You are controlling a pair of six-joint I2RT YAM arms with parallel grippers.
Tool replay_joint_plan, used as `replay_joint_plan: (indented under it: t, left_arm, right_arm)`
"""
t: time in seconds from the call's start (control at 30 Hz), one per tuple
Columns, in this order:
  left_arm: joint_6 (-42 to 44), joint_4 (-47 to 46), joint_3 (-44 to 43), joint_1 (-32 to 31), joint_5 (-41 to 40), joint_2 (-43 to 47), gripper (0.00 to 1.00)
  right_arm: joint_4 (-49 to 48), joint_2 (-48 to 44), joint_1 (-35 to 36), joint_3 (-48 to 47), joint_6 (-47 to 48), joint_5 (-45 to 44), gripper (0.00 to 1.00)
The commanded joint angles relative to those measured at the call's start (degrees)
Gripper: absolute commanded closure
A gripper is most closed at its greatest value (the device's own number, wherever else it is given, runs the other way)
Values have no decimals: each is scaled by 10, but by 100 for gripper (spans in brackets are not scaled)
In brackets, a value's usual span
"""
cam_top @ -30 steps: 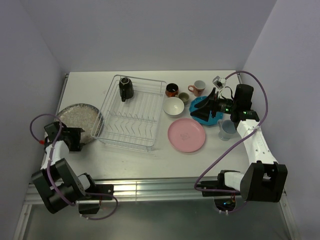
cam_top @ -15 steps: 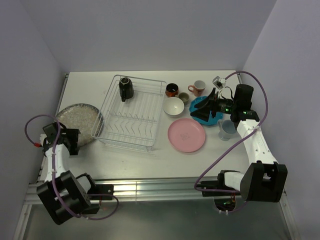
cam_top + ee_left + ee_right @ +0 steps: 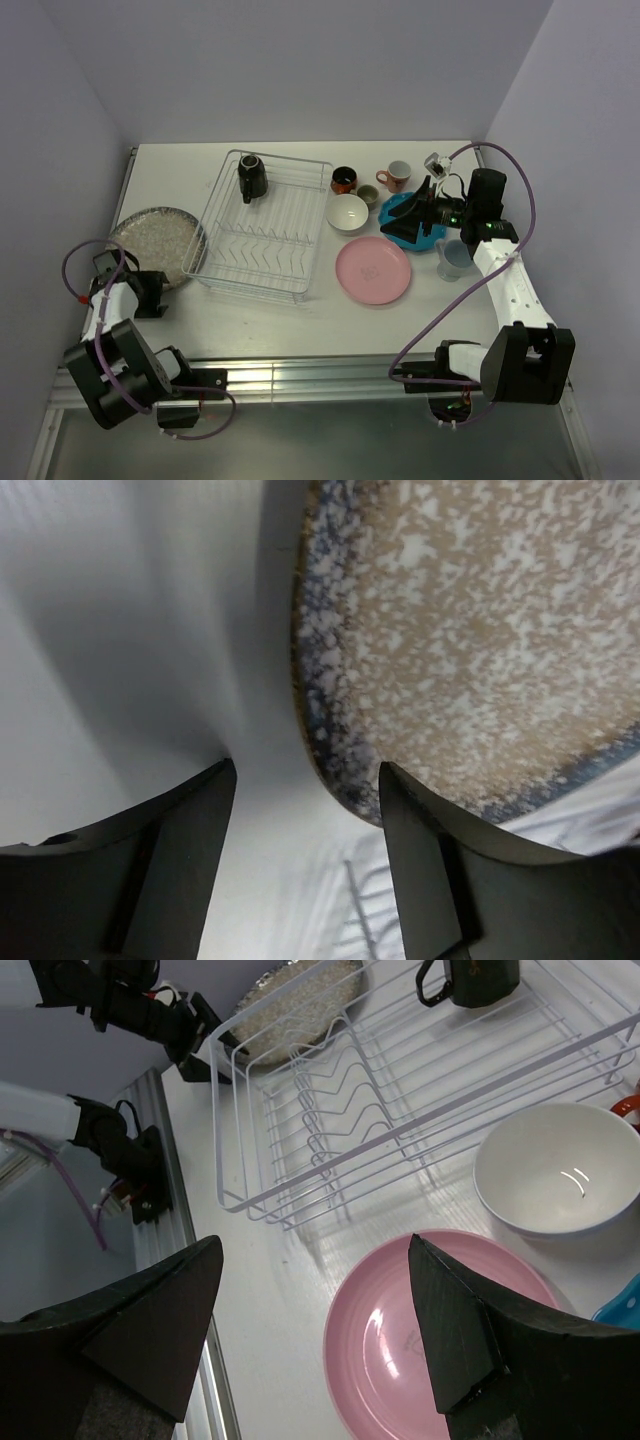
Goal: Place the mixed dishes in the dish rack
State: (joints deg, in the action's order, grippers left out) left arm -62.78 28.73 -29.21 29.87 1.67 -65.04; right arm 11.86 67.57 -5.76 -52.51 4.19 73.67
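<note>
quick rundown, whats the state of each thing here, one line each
left hand, open, empty
right hand, open, empty
rack, one mug inside
black mug, in rack
grey plate, on table, beside rack
pink plate, flat on table
teal plate, on table, partly hidden
bowl, upright, empty
red mug, on table
pink mug, on table
beige mug, on table
blue mug, on table

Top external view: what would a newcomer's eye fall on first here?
The white wire dish rack in the middle holds only a black mug in its far corner. A bright pink plate lies to its right; the open left claw sits by a grey speckled plate.
</note>
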Motion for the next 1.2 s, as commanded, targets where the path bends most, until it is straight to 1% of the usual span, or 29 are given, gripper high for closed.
replay_joint_plan:
  t: [0.0, 0.1, 0.13, 0.2, 0.23, 0.33, 0.43, 0.6, 0.73, 0.83, 0.9, 0.93, 0.97, 1.0, 1.03, 1.07, 1.13, 1.17]
  left_arm:
    - [-14, -73, 18, 3, 10, -34, 34]
    - [-29, -112, 28, 4, 25, -61, 39]
    - [-33, -123, 30, 4, 31, -66, 50]
    - [-33, -146, 41, 5, 49, -76, 68]
    - [-32, -166, 49, 10, 57, -76, 83]
    - [-32, -185, 59, 18, 74, -70, 95]
    - [-23, -183, 63, 26, 68, -44, 100]
    - [-11, -157, 48, 41, 56, 35, 100]
    - [-17, -131, 16, 49, 45, 84, 100]
    - [-23, -122, -2, 52, 43, 105, 100]
    - [-23, -120, -8, 53, 47, 106, 100]
    - [-24, -120, -13, 54, 49, 105, 100]
    - [-25, -121, -14, 54, 51, 105, 100]
    - [-26, -123, -15, 56, 57, 102, 100]
    - [-26, -128, -16, 57, 60, 99, 100]
    - [-27, -131, -17, 59, 63, 98, 100]
    - [-29, -139, -21, 65, 76, 91, 100]
    - [-30, -147, -23, 67, 81, 86, 100]
  right_arm:
    - [4, -10, 3, -29, 12, 13, 18]
    - [6, -10, 3, -29, 14, 13, 18]
    - [6, -9, 3, -29, 14, 14, 18]
    - [7, -9, 3, -29, 15, 14, 18]
    - [7, -9, 2, -29, 15, 15, 18]
    - [7, -8, 3, -29, 14, 17, 18]
    - [4, -9, 3, -28, 11, 19, 18]
    - [2, -9, 3, -26, 10, 24, 18]
    - [4, -9, 6, -26, 16, 29, 18]
    - [25, -9, 18, -30, 40, 27, 18]
    - [59, -6, 35, -39, 81, 22, 18]
    - [79, -1, 56, -46, 106, 15, 18]
    - [104, 3, 83, -55, 171, -7, 18]
    - [160, 12, 103, -78, 209, -21, 18]
    - [186, 17, 151, -92, 246, -36, 18]
    - [206, 20, 175, -103, 301, -71, 18]
    - [231, 33, 218, -135, 336, -101, 18]
    - [234, 38, 254, -156, 357, -129, 17]
